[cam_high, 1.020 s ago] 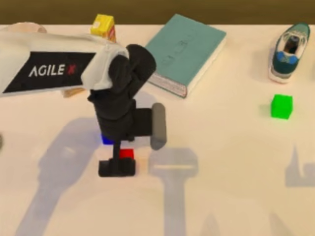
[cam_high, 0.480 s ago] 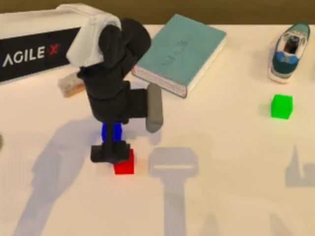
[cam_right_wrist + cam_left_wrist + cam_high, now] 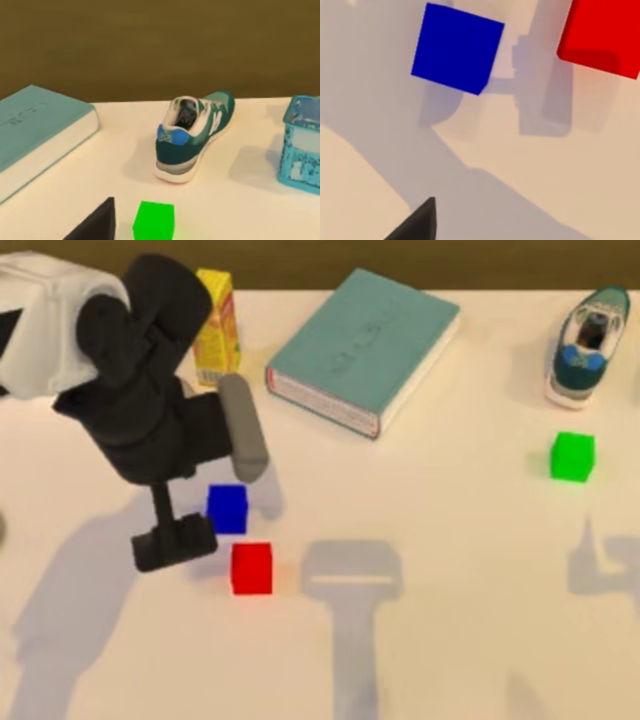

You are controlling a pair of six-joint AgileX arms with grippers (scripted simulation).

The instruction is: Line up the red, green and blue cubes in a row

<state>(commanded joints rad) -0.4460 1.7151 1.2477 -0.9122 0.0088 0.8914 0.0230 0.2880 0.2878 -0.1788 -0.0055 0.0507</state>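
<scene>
The blue cube [image 3: 227, 508] and the red cube [image 3: 251, 568] rest on the table left of centre, close together, the red one nearer the front and slightly to the right. My left gripper [image 3: 175, 540] hovers open just left of them and holds nothing. In the left wrist view the blue cube [image 3: 457, 49] and the red cube [image 3: 602, 35] lie apart from one dark fingertip [image 3: 420, 222]. The green cube [image 3: 572, 456] sits alone at the right. The right wrist view shows the green cube [image 3: 154, 220] close beside one fingertip [image 3: 97, 225] of my open right gripper. The right arm is outside the top view.
A teal book [image 3: 365, 345] lies at the back centre. A yellow juice carton [image 3: 215, 335] stands behind my left arm, and a shoe [image 3: 588, 340] lies at the back right. A blue basket [image 3: 302, 145] stands right of the shoe. The right arm's shadow [image 3: 600, 565] falls below the green cube.
My left gripper let go of the red cube beside the blue one, then drew back up and to the left. The carton is uncovered again. The right arm's shadow has shifted slightly.
</scene>
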